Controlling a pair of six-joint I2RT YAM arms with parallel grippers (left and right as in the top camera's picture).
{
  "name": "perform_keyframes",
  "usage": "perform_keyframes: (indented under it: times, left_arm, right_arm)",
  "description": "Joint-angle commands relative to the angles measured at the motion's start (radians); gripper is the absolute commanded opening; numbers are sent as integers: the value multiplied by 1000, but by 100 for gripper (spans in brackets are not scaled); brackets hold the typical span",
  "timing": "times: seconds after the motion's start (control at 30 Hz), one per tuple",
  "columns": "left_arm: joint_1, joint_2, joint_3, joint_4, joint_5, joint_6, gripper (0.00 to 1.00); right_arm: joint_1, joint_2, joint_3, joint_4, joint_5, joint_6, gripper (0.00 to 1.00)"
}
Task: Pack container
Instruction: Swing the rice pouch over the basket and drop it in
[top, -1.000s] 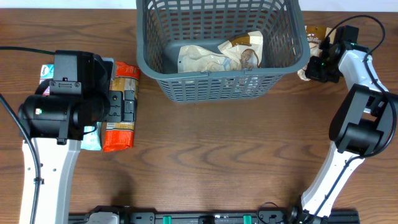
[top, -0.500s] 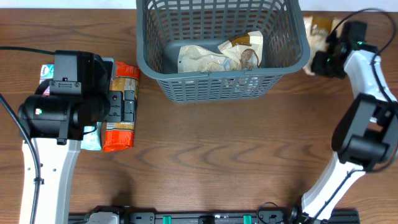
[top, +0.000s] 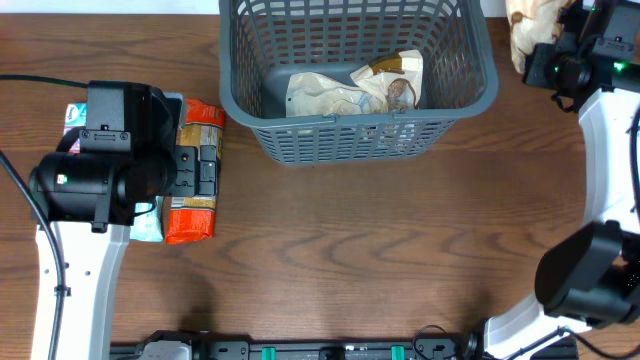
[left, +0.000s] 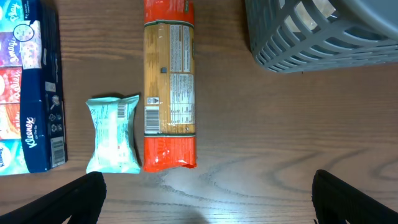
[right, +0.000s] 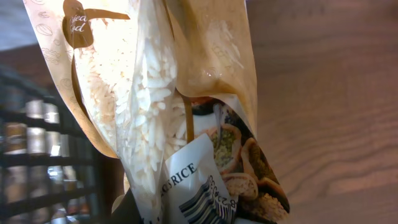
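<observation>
The left hand (left: 208, 208) hangs over the wooden desk (left: 267, 124). Its two dark fingertips (left: 81, 199) sit wide apart at the lower corners, with only bare wood between them. A long orange packet (left: 169, 87) lies lengthwise, label and barcode up. A small teal packet (left: 113, 134) lies just beside it, and a blue tissue box (left: 31, 81) lies beyond that at the frame's edge. The slotted corner of the grey container (left: 311, 43) fills the upper right, apart from the orange packet.

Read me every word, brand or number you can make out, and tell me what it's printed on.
"Kleenex": side of the blue tissue pack.
"RICE": white label on the rice bag; its other print is cut off or blurred.
Orange packet: back print and barcode are too small to read.
Teal packet: too small to read.
Two bags in the basket: blurred.
</observation>
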Motion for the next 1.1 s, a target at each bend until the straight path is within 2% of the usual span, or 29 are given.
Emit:
perform_keyframes:
  times: [0.0, 0.23, 0.4, 0.6, 0.9, 1.07]
  left_arm:
    - [4, 1, 10, -3, -8, -8, 99]
    - [4, 1, 10, -3, -8, -8, 99]
    - [4, 1, 10, -2, -8, -8, 99]
    - [4, 1, 10, 5, -8, -8, 99]
    - [4, 1, 10, -15, -8, -8, 99]
    - [4, 1, 10, -44, -8, -8, 99]
  right_arm:
    - [49, -140, 16, 35, -19, 14, 1]
    - [103, -337, 16, 148, -18, 14, 2]
    - [127, -399, 16, 164, -56, 14, 1]
    - [245, -354, 15, 105, -262, 18, 1]
    - [476, -231, 15, -14, -261, -51, 1]
    - [525, -165, 15, -138, -190, -98, 1]
